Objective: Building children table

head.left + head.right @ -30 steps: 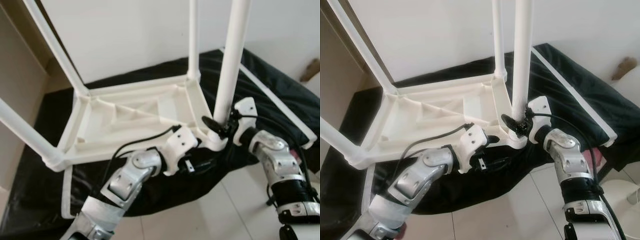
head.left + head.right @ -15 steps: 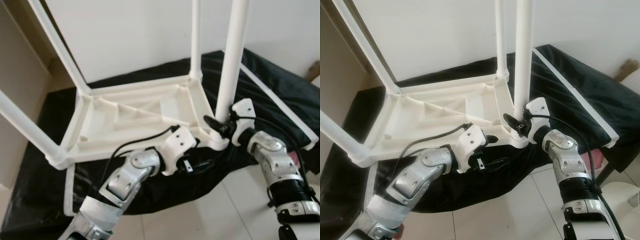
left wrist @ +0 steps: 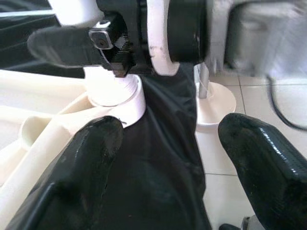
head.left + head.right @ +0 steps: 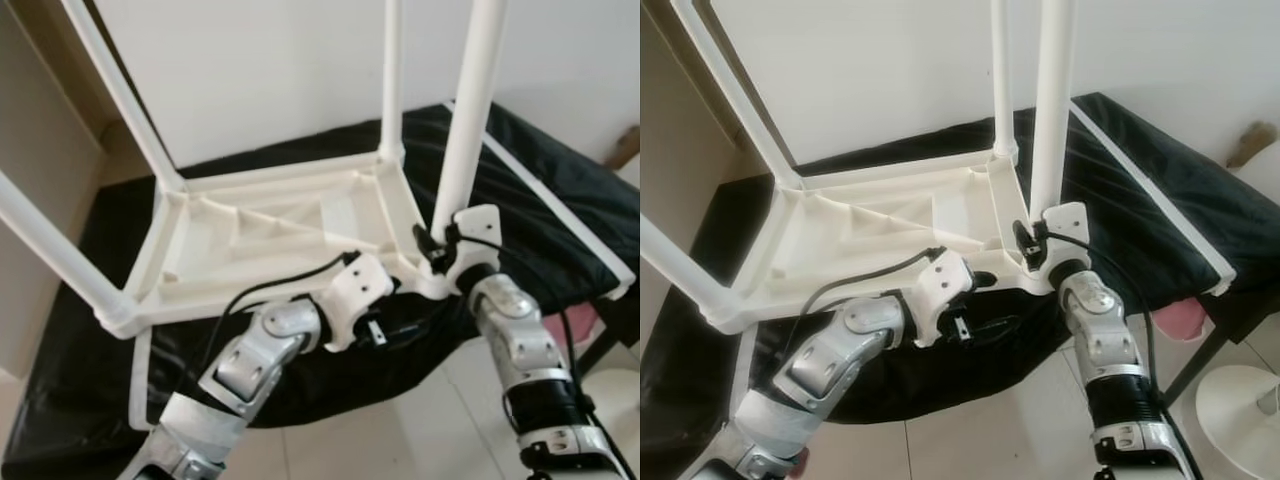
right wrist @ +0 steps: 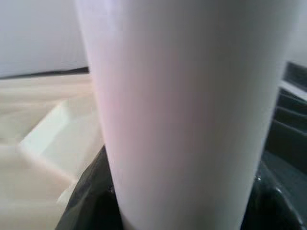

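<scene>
A white plastic children's table (image 4: 270,225) lies upside down on black sheeting, with several white legs pointing up. My right gripper (image 4: 432,245) is shut on the near right leg (image 4: 465,120) just above its socket at the table's corner. That leg (image 5: 187,110) stands close before the right wrist camera, with a black finger (image 5: 81,206) at its foot. My left gripper (image 3: 177,158) is open below the table's near edge, close to the same corner socket (image 3: 115,91). Black sheeting and some tiled floor show between its fingers (image 3: 91,158).
Black sheeting (image 4: 540,170) covers a raised work table under the children's table, with a long white strip (image 4: 550,205) lying on it at right. A round white base (image 4: 1240,400) and a pink object (image 4: 1185,318) sit on the tiled floor (image 4: 400,430) at right. A wall rises behind and a wooden cabinet (image 4: 40,200) stands at left.
My right forearm has swung leftward under the leg and its wrist has turned about the leg's base, still shut on it. The left arm has held still.
</scene>
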Motion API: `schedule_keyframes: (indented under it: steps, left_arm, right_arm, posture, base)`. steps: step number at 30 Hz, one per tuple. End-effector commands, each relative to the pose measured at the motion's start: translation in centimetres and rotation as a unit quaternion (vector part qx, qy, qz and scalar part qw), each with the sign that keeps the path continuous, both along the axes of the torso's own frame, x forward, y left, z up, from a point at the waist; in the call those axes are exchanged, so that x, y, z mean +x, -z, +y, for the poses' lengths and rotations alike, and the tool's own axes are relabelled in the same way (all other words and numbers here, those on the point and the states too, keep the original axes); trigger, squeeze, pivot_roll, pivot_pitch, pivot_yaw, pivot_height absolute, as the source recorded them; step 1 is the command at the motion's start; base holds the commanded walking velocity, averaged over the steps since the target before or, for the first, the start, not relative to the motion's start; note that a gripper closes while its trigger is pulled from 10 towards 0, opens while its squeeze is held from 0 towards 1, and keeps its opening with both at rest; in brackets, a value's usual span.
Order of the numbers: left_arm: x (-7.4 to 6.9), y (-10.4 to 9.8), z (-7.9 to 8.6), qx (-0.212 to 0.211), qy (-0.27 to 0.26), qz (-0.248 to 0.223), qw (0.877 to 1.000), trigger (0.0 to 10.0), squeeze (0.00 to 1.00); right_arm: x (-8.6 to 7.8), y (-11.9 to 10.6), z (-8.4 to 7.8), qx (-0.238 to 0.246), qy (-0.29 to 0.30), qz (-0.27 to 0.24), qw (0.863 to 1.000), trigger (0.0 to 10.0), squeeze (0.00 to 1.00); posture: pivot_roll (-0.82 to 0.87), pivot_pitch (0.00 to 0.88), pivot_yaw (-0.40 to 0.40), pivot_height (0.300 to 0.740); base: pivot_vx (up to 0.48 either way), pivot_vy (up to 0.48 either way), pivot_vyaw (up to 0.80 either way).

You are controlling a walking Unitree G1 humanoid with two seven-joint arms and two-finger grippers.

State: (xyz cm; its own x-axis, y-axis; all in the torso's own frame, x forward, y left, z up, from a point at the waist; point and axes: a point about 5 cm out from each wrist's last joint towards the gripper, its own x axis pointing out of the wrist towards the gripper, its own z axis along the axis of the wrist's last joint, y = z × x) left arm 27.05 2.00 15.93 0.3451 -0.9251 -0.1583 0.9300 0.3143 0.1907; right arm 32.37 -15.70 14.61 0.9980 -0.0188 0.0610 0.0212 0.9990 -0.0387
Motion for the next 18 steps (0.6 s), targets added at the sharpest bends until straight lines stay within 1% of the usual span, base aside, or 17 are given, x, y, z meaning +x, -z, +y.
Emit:
schedule_keyframes:
  steps: [1, 2, 3, 4, 5, 7, 8, 9, 10, 11, 14, 18]
  left_arm:
    - [-0.1, 0.4, 0.3, 0.014, 0.020, 0.012, 1.000, 10.0, 0.00]
    - [-0.1, 0.4, 0.3, 0.014, 0.020, 0.012, 1.000, 10.0, 0.00]
    - [-0.1, 0.5, 0.4, 0.014, 0.019, 0.012, 1.000, 10.0, 0.00]
    - [-0.1, 0.5, 0.4, 0.015, 0.018, 0.013, 1.000, 10.0, 0.00]
    - [-0.1, 0.5, 0.4, 0.015, 0.018, 0.013, 1.000, 10.0, 0.00]
    - [-0.1, 0.5, 0.4, 0.014, 0.018, 0.013, 1.000, 10.0, 0.00]
    - [-0.1, 0.5, 0.4, 0.014, 0.018, 0.013, 1.000, 10.0, 0.00]
    - [-0.2, 0.5, 0.4, 0.014, 0.019, 0.014, 1.000, 10.0, 0.00]
    - [-0.3, 0.6, 0.2, 0.012, 0.023, 0.016, 1.000, 10.0, 0.00]
    - [-0.3, 0.6, 0.1, 0.011, 0.024, 0.016, 1.000, 10.0, 0.00]
    - [-0.4, 0.6, 0.0, 0.011, 0.030, 0.016, 0.999, 10.0, 0.00]
    - [-0.2, 0.6, 0.1, 0.011, 0.026, 0.016, 0.999, 10.0, 0.00]
  right_arm:
    - [-1.2, 3.6, -1.7, 0.036, 0.097, 0.078, 0.992, 10.0, 0.00]
    - [-1.2, 3.6, -1.7, 0.036, 0.097, 0.078, 0.992, 10.0, 0.00]
    - [-1.7, 3.9, -1.4, 0.045, 0.131, 0.079, 0.987, 10.0, 0.00]
    - [-2.1, 4.1, -1.3, 0.050, 0.153, 0.081, 0.984, 10.0, 0.00]
    - [-2.1, 4.1, -1.3, 0.050, 0.153, 0.081, 0.984, 10.0, 0.00]
    - [-2.8, 4.4, -0.6, 0.071, 0.197, 0.083, 0.974, 10.0, 0.00]
    - [-2.8, 4.4, -0.6, 0.071, 0.197, 0.083, 0.974, 10.0, 0.00]
    - [-2.8, 4.4, 0.2, 0.080, 0.188, 0.087, 0.975, 10.0, 0.00]
    - [-2.7, 3.9, 1.3, 0.070, 0.158, 0.078, 0.982, 10.0, 0.00]
    - [-2.7, 3.8, 1.5, 0.066, 0.149, 0.075, 0.984, 10.0, 0.00]
    - [-2.9, 3.7, 1.5, 0.067, 0.157, 0.074, 0.982, 10.0, 0.00]
    - [-3.1, 3.8, 1.7, 0.069, 0.162, 0.074, 0.982, 10.0, 0.00]
  posture:
    - [-0.15, 0.000, 0.148, 0.740]
    - [-0.15, 0.000, 0.148, 0.740]
    - [-0.15, 0.000, 0.148, 0.740]
    - [-0.15, 0.000, 0.148, 0.740]
    - [-0.15, 0.000, 0.148, 0.740]
    - [-0.16, 0.000, 0.150, 0.740]
    - [-0.16, 0.000, 0.150, 0.740]
    - [-0.16, 0.000, 0.150, 0.740]
    - [-0.17, 0.000, 0.154, 0.740]
    - [-0.17, 0.000, 0.154, 0.740]
    - [-0.18, 0.000, 0.152, 0.740]
    - [-0.18, 0.000, 0.153, 0.740]
  base:
    - [0.000, 0.000, 0.00]
    - [0.000, 0.000, 0.00]
    - [0.000, 0.000, 0.00]
    - [0.000, 0.000, 0.00]
    - [0.000, 0.000, 0.00]
    - [0.000, 0.000, 0.00]
    - [0.000, 0.000, 0.00]
    - [0.000, 0.000, 0.00]
    - [0.000, 0.000, 0.00]
    - [0.000, 0.000, 0.00]
    - [0.000, 0.000, 0.00]
    - [0.000, 0.000, 0.00]
